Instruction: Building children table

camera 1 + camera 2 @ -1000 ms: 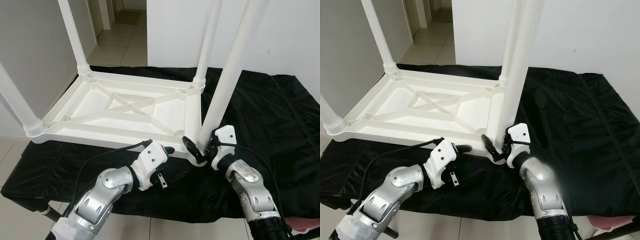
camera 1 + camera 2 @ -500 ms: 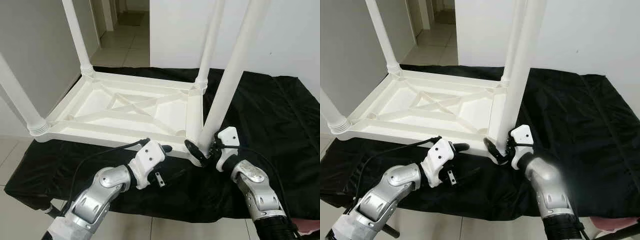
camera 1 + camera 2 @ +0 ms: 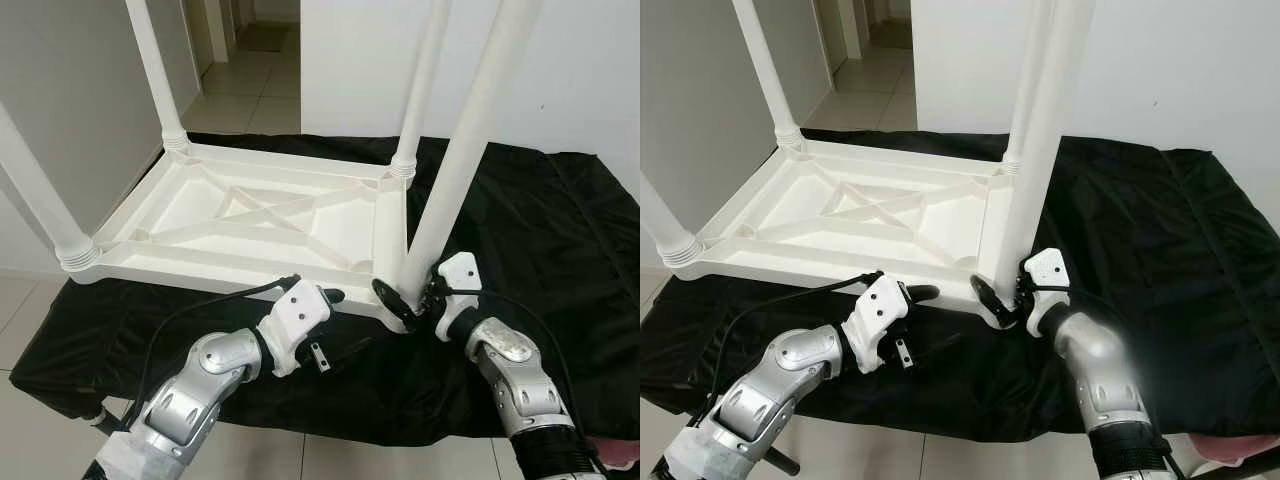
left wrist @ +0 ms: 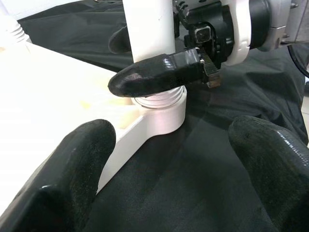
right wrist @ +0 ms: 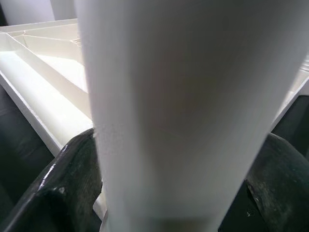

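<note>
Four legs stand on the upturned table (image 3: 250, 215); the right tool (image 3: 412, 297) clasps the near-corner leg (image 3: 455, 170), likely still tightening, left tool (image 3: 330, 325) spread.

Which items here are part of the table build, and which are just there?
In the job:
upside-down white tabletop
near-right leg, gripped by right gripper
three other legs
left gripper, open beside the tabletop

Just there:
black cloth

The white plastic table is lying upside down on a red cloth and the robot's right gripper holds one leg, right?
Not quite: the cloth is black, not red, as the left eye view shows. The rest holds: the white plastic table lies upside down on it, and the right gripper is closed around the near white leg at its base.
</note>
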{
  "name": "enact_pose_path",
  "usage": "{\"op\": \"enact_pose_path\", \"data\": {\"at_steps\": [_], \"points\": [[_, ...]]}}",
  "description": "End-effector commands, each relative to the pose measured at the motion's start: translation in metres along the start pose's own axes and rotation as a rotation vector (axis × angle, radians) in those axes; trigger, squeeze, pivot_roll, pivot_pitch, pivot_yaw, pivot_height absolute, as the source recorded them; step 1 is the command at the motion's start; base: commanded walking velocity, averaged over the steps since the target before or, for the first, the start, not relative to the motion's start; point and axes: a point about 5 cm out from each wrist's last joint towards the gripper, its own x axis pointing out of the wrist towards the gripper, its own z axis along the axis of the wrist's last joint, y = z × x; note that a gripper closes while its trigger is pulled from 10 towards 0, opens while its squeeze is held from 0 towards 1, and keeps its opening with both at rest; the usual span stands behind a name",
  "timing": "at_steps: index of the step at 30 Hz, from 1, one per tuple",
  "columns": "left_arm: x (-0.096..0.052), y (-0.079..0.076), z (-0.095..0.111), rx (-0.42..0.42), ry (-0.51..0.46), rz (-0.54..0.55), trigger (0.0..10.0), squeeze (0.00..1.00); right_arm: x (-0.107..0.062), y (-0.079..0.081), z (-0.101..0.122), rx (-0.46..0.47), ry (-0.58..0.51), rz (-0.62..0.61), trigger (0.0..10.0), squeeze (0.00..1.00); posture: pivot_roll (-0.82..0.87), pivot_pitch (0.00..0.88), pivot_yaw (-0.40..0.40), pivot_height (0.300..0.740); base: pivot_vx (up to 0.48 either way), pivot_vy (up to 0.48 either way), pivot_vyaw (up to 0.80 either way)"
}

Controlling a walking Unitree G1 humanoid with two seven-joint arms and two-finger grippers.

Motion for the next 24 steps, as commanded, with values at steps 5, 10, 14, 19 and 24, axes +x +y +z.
{"op": "enact_pose_path", "data": {"at_steps": [5, 10, 14, 19, 24], "points": [[0.002, 0.001, 0.002, -0.005, -0.007, -0.038, 10.0, 0.00, 0.002, 0.000, 0.003, -0.017, -0.012, 0.010, 10.0, 0.00, -0.06, 0.021, 0.036, 0.740, 0.000, 0.000, 0.00], [0.004, 0.002, 0.004, -0.005, -0.015, -0.044, 10.0, 0.00, 0.004, 0.000, 0.004, -0.011, -0.023, 0.004, 10.0, 0.00, -0.06, 0.018, 0.043, 0.740, 0.000, 0.000, 0.00], [0.003, 0.001, 0.004, -0.003, -0.007, -0.064, 10.0, 0.00, 0.007, 0.000, 0.004, -0.025, -0.020, 0.021, 10.0, 0.00, -0.06, 0.028, 0.048, 0.740, 0.000, 0.000, 0.00], [-0.001, 0.005, 0.001, -0.008, 0.010, -0.057, 10.0, 0.00, 0.009, -0.008, 0.005, -0.042, -0.020, 0.016, 10.0, 0.00, -0.06, 0.024, 0.046, 0.740, 0.000, 0.000, 0.00], [-0.001, 0.001, 0.000, -0.015, 0.013, -0.074, 10.0, 0.00, 0.012, -0.006, 0.005, -0.037, -0.026, 0.037, 1.2, 0.00, -0.05, 0.021, 0.046, 0.740, 0.000, 0.000, 0.00]]}}
